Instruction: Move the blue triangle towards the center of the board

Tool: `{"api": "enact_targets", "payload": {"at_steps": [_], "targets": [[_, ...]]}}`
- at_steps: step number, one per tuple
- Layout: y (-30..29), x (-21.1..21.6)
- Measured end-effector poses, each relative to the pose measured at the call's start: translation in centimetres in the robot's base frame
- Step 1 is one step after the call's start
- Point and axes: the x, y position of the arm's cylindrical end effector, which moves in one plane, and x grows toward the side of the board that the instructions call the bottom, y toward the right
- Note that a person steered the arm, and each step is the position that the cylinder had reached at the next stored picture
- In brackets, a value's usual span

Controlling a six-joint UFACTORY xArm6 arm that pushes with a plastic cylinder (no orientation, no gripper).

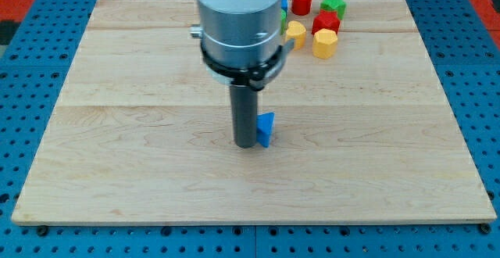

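The blue triangle (266,129) sits close to the middle of the board (117,172), a little toward the view's bottom of dead centre. My tip (247,144) stands just at its left side, touching it or very nearly so; the rod hides that edge, so I cannot tell which.

The risk, as I judge it, is overshoot. The triangle already looks near its goal, so a further push from the left would carry it off to the view's right, away from the centre. Contact also seems to fall on one slanted face and not squarely, so a push could spin the triangle or let it slip off the tip to one side.

There is no pincer here: the arm ends in a plain rod, which holds nothing and can only nudge.

Well apart, at the view's top, a cluster lies clear of any likely path: a red cylinder (302,0), a green block (333,5), a red block (326,22), a yellow block (295,33) and a yellow hexagon (325,44). Slivers of a blue block (284,3) and something green show behind the arm's housing.
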Motion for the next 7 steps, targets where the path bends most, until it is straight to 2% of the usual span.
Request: {"api": "enact_targets", "payload": {"at_steps": [2, 4, 5, 7], "targets": [[4.2, -0.5], [8.5, -3.0], [8.0, -4.7], [3.4, -7.1]]}}
